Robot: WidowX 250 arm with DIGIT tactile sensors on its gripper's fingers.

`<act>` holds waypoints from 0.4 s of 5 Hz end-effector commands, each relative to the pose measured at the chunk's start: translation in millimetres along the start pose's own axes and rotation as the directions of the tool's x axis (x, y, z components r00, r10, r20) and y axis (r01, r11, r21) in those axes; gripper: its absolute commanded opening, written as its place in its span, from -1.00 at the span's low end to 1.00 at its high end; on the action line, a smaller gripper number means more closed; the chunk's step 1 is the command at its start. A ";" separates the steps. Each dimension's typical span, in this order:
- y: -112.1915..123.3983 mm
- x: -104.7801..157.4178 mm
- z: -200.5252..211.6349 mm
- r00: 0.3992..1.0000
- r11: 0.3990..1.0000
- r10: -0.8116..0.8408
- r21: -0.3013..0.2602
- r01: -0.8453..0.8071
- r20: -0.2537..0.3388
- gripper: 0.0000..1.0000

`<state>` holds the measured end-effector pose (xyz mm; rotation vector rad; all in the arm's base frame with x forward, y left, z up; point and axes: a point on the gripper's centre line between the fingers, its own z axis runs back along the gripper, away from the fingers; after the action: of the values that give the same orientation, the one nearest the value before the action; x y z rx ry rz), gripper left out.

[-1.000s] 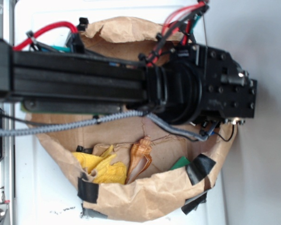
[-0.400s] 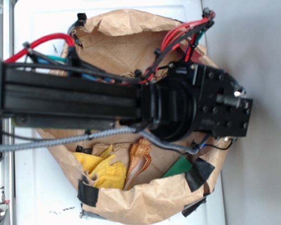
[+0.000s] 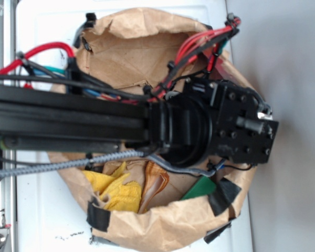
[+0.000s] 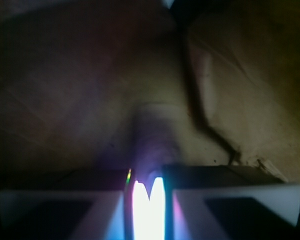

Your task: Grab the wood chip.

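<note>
Fingers of my gripper [image 4: 149,192] sit nearly together, holding nothing — wood chip unseen (hidden beneath me?), so I'd search the paper bag [image 3: 147,47] before descending.

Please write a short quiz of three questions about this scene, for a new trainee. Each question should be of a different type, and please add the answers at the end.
1. True or false: the seashell lies on the white table outside the paper bag.
2. Which thing lies between the yellow cloth and the green block?
A) a metal spoon
B) the seashell
C) a glass cup
3. Fill in: in the exterior view the black arm hides the middle of the bag, so the wood chip is ____ in that view.

Key:
1. False; it lies inside the bag.
2. B
3. not visible
</note>
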<state>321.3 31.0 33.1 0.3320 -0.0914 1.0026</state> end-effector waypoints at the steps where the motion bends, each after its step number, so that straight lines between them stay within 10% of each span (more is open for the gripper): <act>1: 29.6 14.6 69.7 0.997 0.980 -0.017 -0.198 0.002 -0.075 -1.00; 2: 40.4 22.2 91.7 0.987 0.966 -0.042 -0.260 0.001 -0.153 -1.00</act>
<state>305.9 26.0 113.5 0.0499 -0.0037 0.9708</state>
